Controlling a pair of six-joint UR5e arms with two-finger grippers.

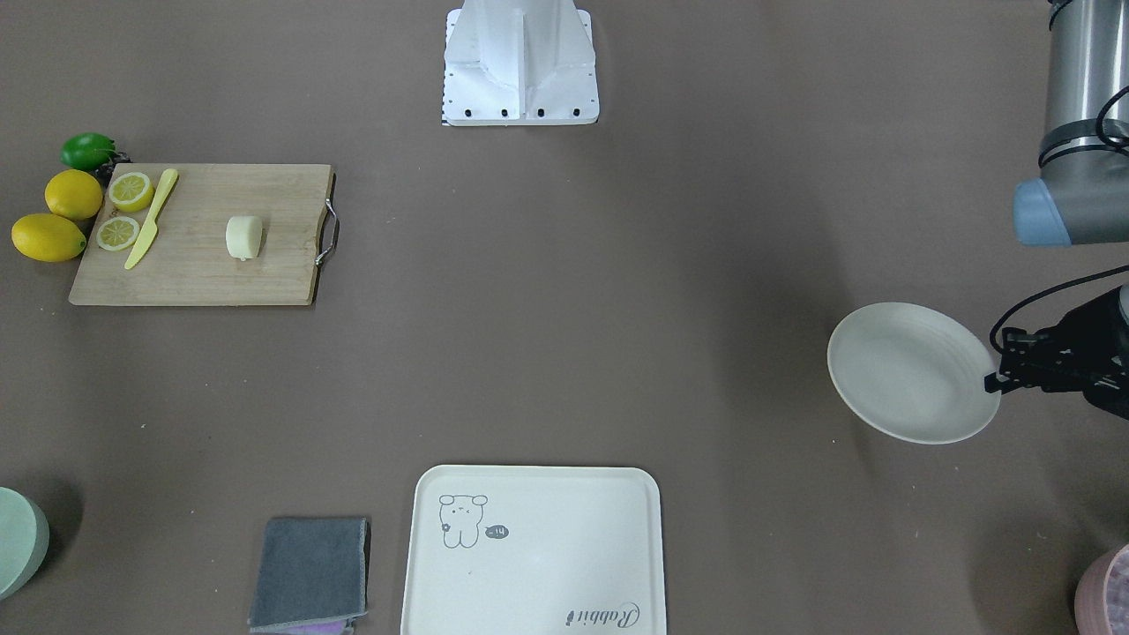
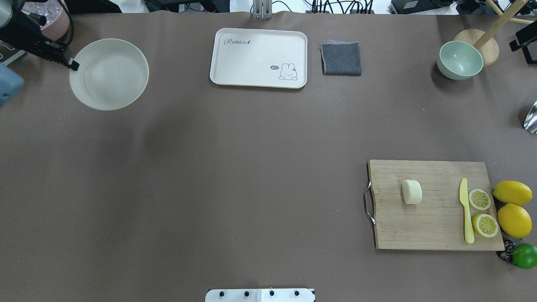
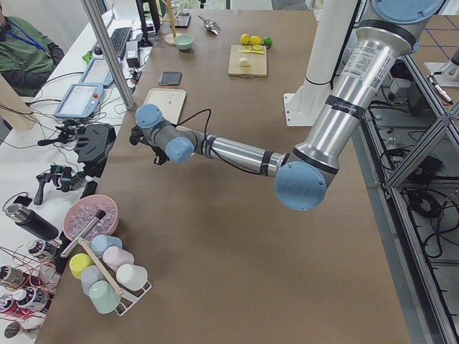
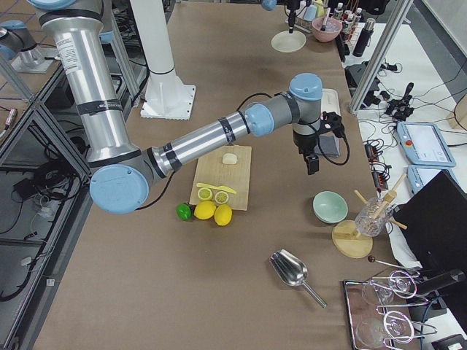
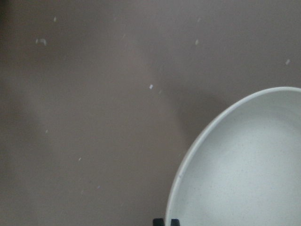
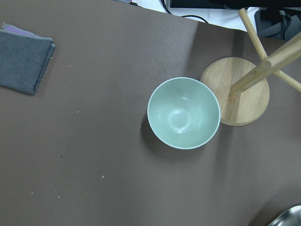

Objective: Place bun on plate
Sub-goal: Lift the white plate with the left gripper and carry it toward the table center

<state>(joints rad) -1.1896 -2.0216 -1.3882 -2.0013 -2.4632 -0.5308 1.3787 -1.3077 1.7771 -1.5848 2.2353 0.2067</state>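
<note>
The bun point(image 2: 411, 191), a small pale lump, lies on the wooden cutting board point(image 2: 432, 226) at the right of the overhead view; it also shows in the front view point(image 1: 244, 237). The plate point(image 2: 109, 74) is at the far left, and it looks tilted and raised above the table in the front view point(image 1: 908, 370). My left gripper point(image 2: 72, 65) is shut on the plate's rim point(image 5: 188, 155). My right gripper point(image 4: 312, 166) hangs over the table between the board and a green bowl. It shows only in the exterior right view, and it is open.
On the board lie a yellow knife point(image 2: 465, 209) and two lemon halves point(image 2: 479, 199); whole lemons point(image 2: 512, 193) and a lime point(image 2: 524, 255) sit beside it. A rabbit tray point(image 2: 251, 58), grey cloth point(image 2: 341, 58), green bowl point(image 6: 184, 113) and wooden stand point(image 6: 244, 94) line the far edge.
</note>
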